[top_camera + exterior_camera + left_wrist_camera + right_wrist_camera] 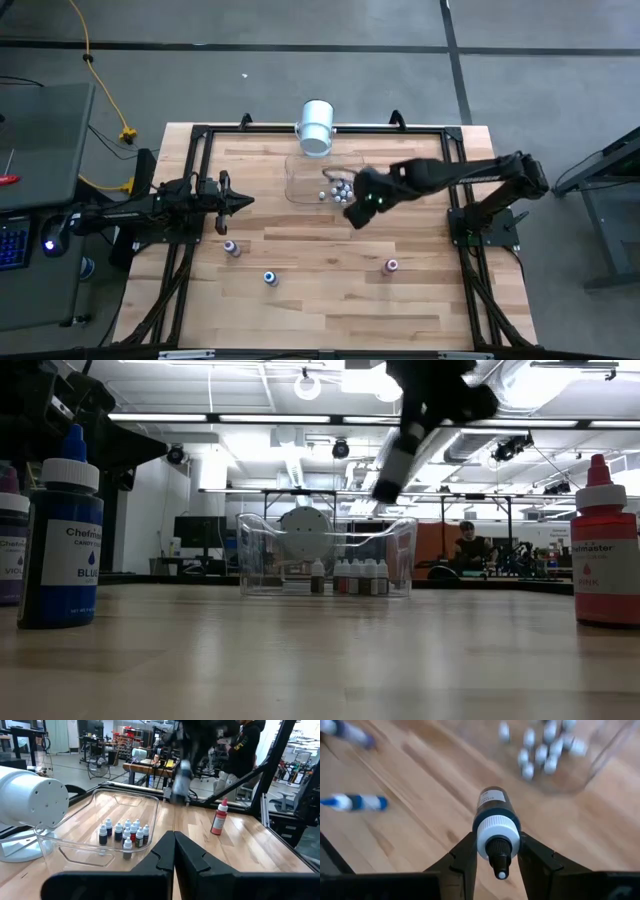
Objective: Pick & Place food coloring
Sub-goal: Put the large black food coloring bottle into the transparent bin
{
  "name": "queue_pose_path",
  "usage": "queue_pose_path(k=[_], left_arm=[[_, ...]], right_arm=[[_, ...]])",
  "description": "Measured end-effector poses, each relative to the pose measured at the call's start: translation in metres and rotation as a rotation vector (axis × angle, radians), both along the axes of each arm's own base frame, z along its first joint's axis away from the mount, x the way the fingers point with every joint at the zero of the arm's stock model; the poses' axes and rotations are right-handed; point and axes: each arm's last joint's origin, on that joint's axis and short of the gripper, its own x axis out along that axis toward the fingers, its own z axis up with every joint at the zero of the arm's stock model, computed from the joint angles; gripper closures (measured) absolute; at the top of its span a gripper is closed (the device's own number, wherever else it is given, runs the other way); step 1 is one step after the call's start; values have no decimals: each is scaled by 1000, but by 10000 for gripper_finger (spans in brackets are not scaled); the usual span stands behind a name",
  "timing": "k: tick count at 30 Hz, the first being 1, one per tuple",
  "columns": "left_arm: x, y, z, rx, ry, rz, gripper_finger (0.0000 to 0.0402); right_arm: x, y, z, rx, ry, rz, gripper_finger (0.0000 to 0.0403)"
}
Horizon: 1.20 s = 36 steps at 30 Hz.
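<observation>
My right gripper (496,839) is shut on a dark food coloring bottle (493,805) with a white cap. It hangs in the air at the near right corner of the clear tub (300,185), seen in the high view (355,215) and the low view (395,468). Several tiny whitish bottles (337,190) stand on the tub's floor (125,832). A purple bottle (231,247), a blue one (270,277) and a pink one (391,265) stand upright on the table. My left gripper (243,201) waits shut, left of the tub (174,851). My right gripper pinches the dark bottle between its two fingers at the white cap (498,836), one finger (466,851) on each side. The nozzle points back toward the wrist and the dark body reaches out past the fingertips. The bottle is lifted clear, over bare wood beside the tub.
A big white cylinder (316,126) lies at the table's far edge behind the tub. A black frame (200,135) runs round the tabletop. Bare wood lies between the tub and the three standing bottles. A person (245,745) stands beyond the table.
</observation>
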Motion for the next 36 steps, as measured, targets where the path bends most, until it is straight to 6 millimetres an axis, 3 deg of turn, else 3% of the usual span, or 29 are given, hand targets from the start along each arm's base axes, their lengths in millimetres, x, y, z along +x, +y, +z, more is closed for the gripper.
queue_pose_path(k=[4, 9, 13, 19, 25, 30, 36], left_arm=[[0, 0, 0, 0, 0, 0, 401], [0, 0, 0, 0, 0, 0, 401], [0, 0, 0, 0, 0, 0, 401], [0, 0, 0, 0, 0, 0, 401], [0, 0, 0, 0, 0, 0, 401], [0, 0, 0, 0, 0, 0, 401], [0, 0, 0, 0, 0, 0, 401]], right_arm=[[9, -14, 31, -69, -53, 23, 294], [31, -32, 54, -141, -50, 82, 294], [55, -46, 66, -174, -39, 157, 294], [94, -71, 67, -209, -20, 274, 294], [119, -96, 27, -208, -10, 416, 294], [119, -116, -9, -220, 80, 432, 293], [114, -131, -36, -190, 144, 378, 294]])
